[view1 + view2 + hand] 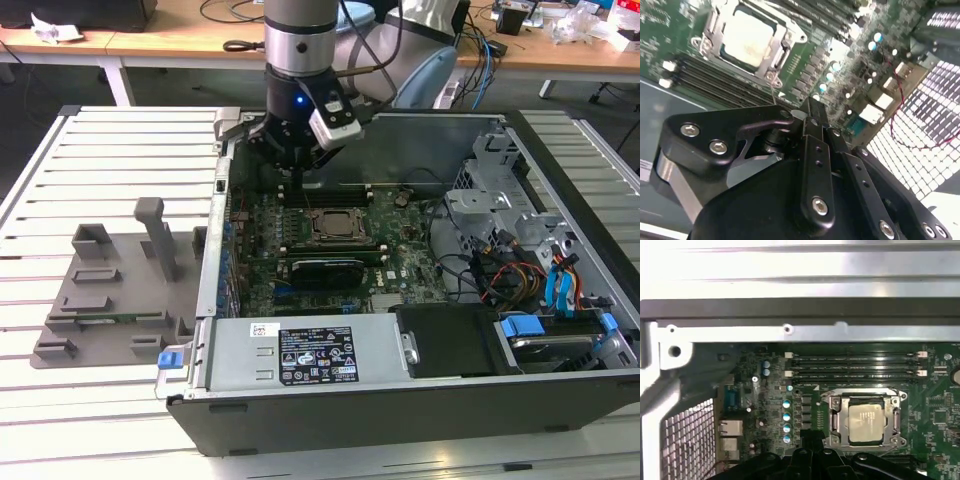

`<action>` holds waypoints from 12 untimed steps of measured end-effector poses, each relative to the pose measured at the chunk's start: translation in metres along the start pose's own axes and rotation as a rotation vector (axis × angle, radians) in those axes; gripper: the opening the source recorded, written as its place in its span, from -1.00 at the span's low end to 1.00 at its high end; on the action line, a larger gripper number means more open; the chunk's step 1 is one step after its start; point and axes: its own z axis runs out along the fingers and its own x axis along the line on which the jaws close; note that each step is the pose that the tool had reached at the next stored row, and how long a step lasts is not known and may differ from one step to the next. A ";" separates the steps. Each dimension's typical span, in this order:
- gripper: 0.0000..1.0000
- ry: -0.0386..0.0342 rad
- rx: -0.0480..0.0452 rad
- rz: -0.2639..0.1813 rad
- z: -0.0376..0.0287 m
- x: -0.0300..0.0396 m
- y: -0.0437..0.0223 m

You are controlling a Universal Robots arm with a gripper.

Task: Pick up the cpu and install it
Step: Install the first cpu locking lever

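In the exterior view, the gripper (297, 172) hangs over the open computer case (420, 400), above the motherboard (400, 255) near the case's far wall. The cpu (333, 224) sits in its socket (333, 240) on the board, just on the near side of the gripper. On the slatted counter (110, 140), toward the exterior view's left, lies a grey holder tray (110, 290), well apart from the arm.

In the second wrist view, the gripper (812, 107) has its black fingers (815, 127) drawn close together with nothing between them. The cpu (746, 37), silver top up, rests inside the socket frame (782, 42), apart from the fingertips. Memory slots (720, 82) lie between socket and gripper.

In the first wrist view, the cpu (866, 421) lies flat within the metal socket frame (836, 415), beside a row of blue capacitors (786, 421) and below four memory slots (855, 365)
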 end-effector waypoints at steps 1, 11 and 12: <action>-0.79 -0.0003 -0.0012 -0.004 0.0017 0.0026 0.0021; -0.79 -0.0016 -0.0011 -0.060 0.0119 0.0017 0.0174; -0.79 -0.0016 -0.0011 -0.060 0.0119 0.0008 0.0174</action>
